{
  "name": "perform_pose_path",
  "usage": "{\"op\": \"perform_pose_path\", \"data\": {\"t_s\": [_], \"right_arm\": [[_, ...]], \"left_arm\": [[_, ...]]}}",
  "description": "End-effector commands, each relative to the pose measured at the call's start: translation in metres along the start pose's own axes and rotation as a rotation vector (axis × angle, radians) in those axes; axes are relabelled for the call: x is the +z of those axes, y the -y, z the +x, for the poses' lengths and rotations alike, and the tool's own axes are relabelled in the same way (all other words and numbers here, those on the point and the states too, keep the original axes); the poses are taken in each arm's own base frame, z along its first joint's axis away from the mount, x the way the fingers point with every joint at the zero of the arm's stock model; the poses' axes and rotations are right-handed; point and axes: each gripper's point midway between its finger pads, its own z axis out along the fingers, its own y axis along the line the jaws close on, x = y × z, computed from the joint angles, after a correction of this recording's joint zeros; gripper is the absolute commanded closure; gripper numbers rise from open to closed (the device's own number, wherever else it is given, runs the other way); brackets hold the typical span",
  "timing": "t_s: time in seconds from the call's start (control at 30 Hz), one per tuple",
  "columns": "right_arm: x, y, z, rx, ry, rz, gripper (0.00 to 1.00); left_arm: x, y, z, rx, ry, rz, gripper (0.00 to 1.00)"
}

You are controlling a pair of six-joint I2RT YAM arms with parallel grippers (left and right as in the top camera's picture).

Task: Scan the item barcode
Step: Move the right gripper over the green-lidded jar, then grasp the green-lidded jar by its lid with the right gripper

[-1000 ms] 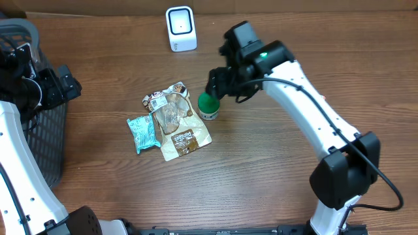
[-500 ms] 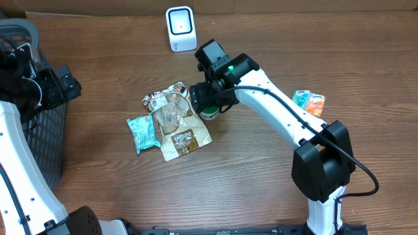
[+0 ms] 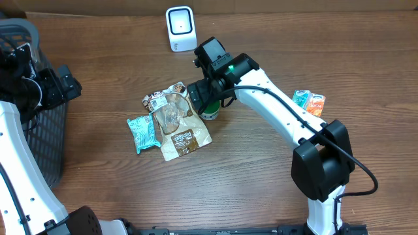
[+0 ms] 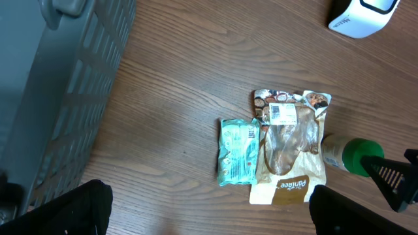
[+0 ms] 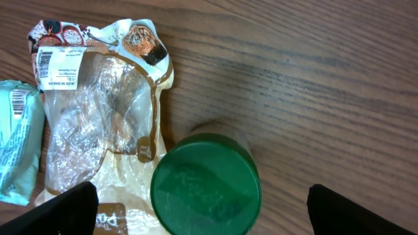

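Right gripper point(image 5: 202, 210) spread, green-lidded jar point(image 5: 206, 183), wooden table point(image 5: 313, 78)

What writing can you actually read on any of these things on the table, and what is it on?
"Po": start of a white word on the brown snack pouch, cut off at the frame edge; blurred in other views.
White sticker on that pouch: barcode, print too small to read.
Green lid: raised script, not legible.
Teal packet: print blurred.
White scanner: no readable text.
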Motion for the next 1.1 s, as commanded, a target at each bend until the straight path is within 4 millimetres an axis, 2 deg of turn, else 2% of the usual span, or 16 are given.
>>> {"op": "perform_pose_path", "data": {"t_s": [0.0,0.3,0.53,0.77,1.07], "right_arm": [[0.014,0.0,0.003,-0.09,-0.019,0.014,0.0],[0.019,-0.001,0.004,-0.375,-0.027,0.007,0.0],[0.021,-0.001,0.001,-0.432,-0.016,0.007,0.0],[0.038,0.001,0.009,-0.432,-0.058,0.008,0.01],[0.04,0.002,0.013,-0.431,-0.074,0.01,0.08]], "left_arm": [[-0.003,0.004,-0.003,0.019,0.01,0.016,0.0],[-0.003,0.004,-0.003,0.019,0.01,0.016,0.0],[-0.003,0.004,-0.003,0.019,0.01,0.016,0.01],[-0.003,0.004,-0.003,0.019,0.01,0.016,0.0],[-0.003,0.004,-0.003,0.019,0.01,0.016,0.0]]}}
